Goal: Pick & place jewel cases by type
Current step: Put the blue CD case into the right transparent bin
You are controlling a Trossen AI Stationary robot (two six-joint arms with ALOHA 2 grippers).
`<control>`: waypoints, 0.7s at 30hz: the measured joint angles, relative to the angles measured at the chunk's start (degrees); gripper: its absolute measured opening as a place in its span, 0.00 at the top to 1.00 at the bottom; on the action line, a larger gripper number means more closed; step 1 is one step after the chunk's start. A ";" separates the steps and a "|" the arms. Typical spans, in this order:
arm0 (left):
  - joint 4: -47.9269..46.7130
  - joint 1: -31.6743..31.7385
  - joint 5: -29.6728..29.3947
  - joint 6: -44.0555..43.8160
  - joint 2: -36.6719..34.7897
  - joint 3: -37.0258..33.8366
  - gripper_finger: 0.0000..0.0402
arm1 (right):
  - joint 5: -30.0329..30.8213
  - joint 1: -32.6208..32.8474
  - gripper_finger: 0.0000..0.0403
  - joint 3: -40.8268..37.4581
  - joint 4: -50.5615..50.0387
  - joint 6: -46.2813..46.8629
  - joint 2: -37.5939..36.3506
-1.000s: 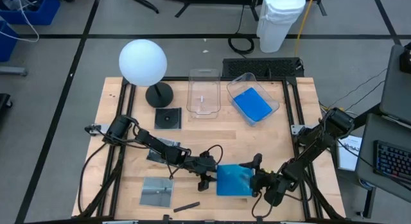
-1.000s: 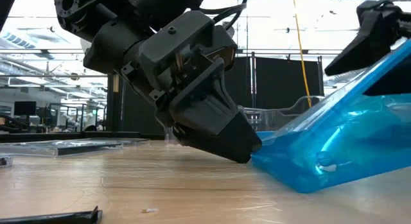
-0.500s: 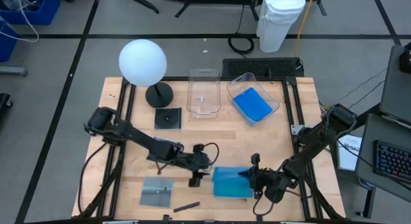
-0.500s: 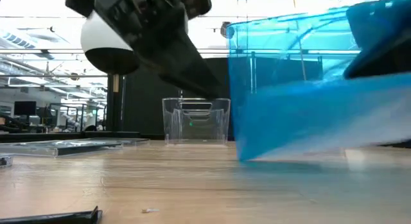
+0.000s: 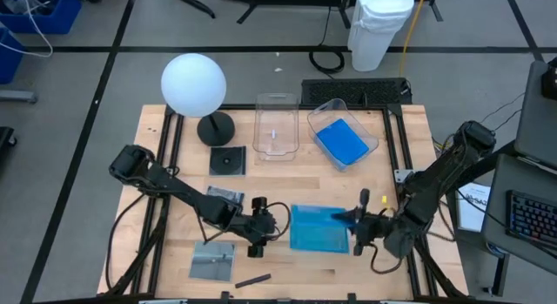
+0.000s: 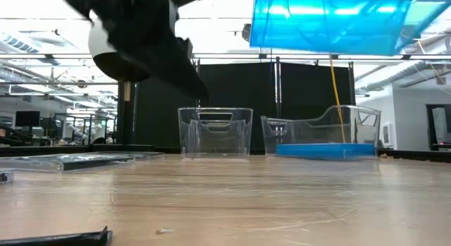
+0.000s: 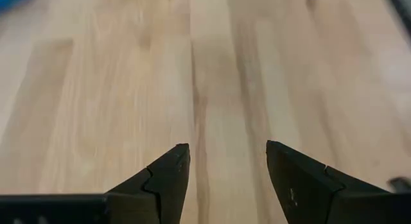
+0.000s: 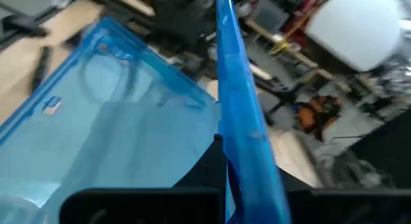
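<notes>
My right hand (image 5: 355,224) has clamped onto the blue jewel case (image 5: 317,229) and lifted it clear of the counter (image 5: 392,178); my left hand (image 5: 258,238) has backed away from it, fingers apart.

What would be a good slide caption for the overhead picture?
Right gripper lifts a blue jewel case off the table; left gripper waits open beside it.

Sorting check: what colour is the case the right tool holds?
Bright blue case, clearest in the high view.
</notes>
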 joint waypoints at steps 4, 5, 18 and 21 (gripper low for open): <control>2.67 0.31 -0.73 -0.17 2.80 0.08 0.47 | 2.15 -0.22 1.00 -0.02 0.01 -2.10 -3.28; 3.51 0.43 -0.84 0.71 3.64 0.06 0.47 | 1.97 -0.40 1.00 -0.02 0.02 -2.16 -3.79; 27.26 2.42 -5.65 20.06 5.69 0.08 0.47 | -14.23 -0.42 1.00 -0.07 19.27 -15.19 -7.94; 32.18 2.65 -5.67 24.66 5.64 0.08 0.47 | -19.69 -0.42 1.00 -0.19 22.94 -18.19 -9.23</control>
